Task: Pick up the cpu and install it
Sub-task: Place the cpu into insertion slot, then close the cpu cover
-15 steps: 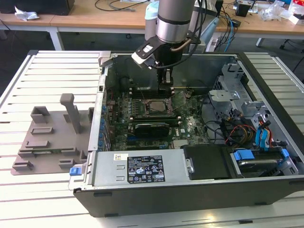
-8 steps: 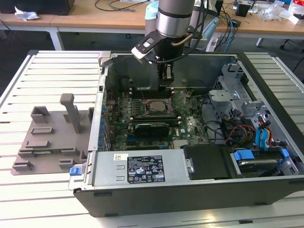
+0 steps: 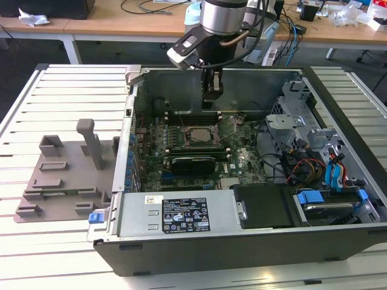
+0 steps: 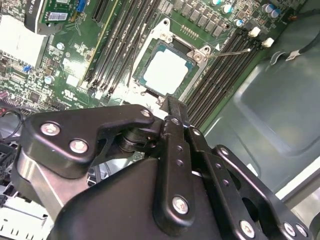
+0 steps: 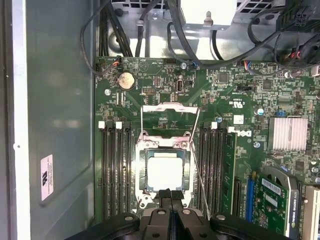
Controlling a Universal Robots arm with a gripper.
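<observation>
In the first wrist view, the black gripper (image 5: 171, 193) sits closest to the lens, its fingers pressed together with nothing between them. It hovers beside the cpu (image 5: 165, 172), which lies flat in the open socket (image 5: 141, 167) on the green motherboard (image 5: 160, 85) inside the computer case (image 5: 60, 100). The chip looks light, stiff, smooth-topped and fragile underneath, so its thin outer edges seem the safest hold. The gripper hides the socket's near edge, and whether the chip is fully seated cannot be made out.
</observation>
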